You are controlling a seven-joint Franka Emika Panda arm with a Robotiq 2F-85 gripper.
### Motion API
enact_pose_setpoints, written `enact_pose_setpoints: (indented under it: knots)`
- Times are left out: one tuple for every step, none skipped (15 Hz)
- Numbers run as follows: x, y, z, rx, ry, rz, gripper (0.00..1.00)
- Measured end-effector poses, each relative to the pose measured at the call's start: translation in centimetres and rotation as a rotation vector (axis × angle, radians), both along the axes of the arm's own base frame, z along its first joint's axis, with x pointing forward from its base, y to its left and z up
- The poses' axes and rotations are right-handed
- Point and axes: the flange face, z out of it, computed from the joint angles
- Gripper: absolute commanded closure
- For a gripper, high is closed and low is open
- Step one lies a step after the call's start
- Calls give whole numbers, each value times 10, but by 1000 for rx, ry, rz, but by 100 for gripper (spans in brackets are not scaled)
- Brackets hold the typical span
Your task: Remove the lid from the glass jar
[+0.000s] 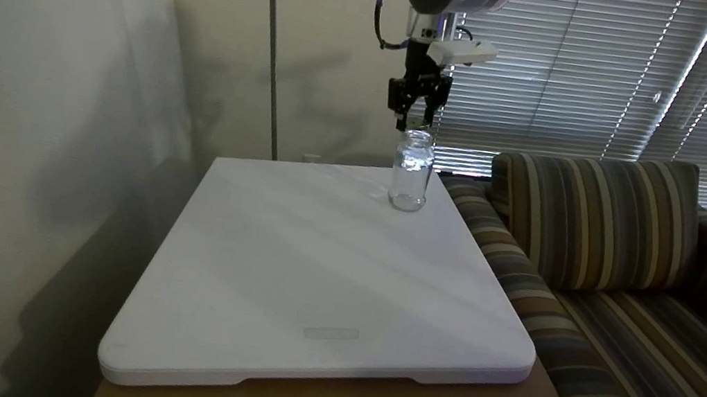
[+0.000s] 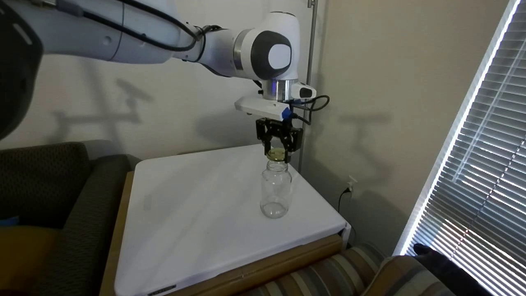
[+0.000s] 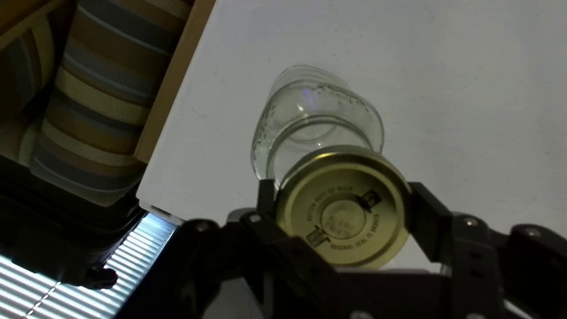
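The round flat gold-coloured lid [image 3: 343, 212], by its sheen thin metal, sits between the jaws of the black gripper [image 2: 278, 155]. They are part-closed, standing as far apart as the lid is wide, one tip against each side of its edge. The clear cylindrical glass jar [image 2: 275, 189] stands upright below it, on the smooth white surface [image 1: 317, 256], near its far right corner in an exterior view. The lid seems to hang just above the jar's mouth; whether any of it touches the rim I cannot tell.

The lid should be light, stiff and hard to harm, but smooth metal can slip or tip in a narrow grip. The two opposite sides of its edge are the place to hold, with firm, level pressure. The jar is likely rigid, slick, breakable and light enough to drag or topple, so the lid is best raised straight up before going sideways. To steady the jar, take the wall below its neck.
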Motion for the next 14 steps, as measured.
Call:
enact_pose_setpoints:
  knots:
    - [1, 3, 2, -4, -3, 5, 53]
    - [1, 6, 4, -9, -6, 10, 53]
    - [2, 10, 7, -16, -11, 17, 53]
    - [3, 14, 10, -23, -15, 25, 53]
    - [4, 19, 12, -31, -19, 33, 53]
    - [5, 24, 14, -37, -23, 41, 49]
    - [5, 30, 16, -42, -26, 50, 44]
    - [6, 36, 17, -45, -27, 58, 53]
    - [6, 43, 18, -47, -26, 67, 53]
    - [6, 49, 18, -48, -24, 77, 53]
    - [6, 55, 17, -48, -21, 87, 53]
    - [6, 62, 17, -48, -16, 102, 53]
    - [5, 68, 16, -48, -10, 119, 53]
    - [4, 73, 16, -47, -1, 135, 53]
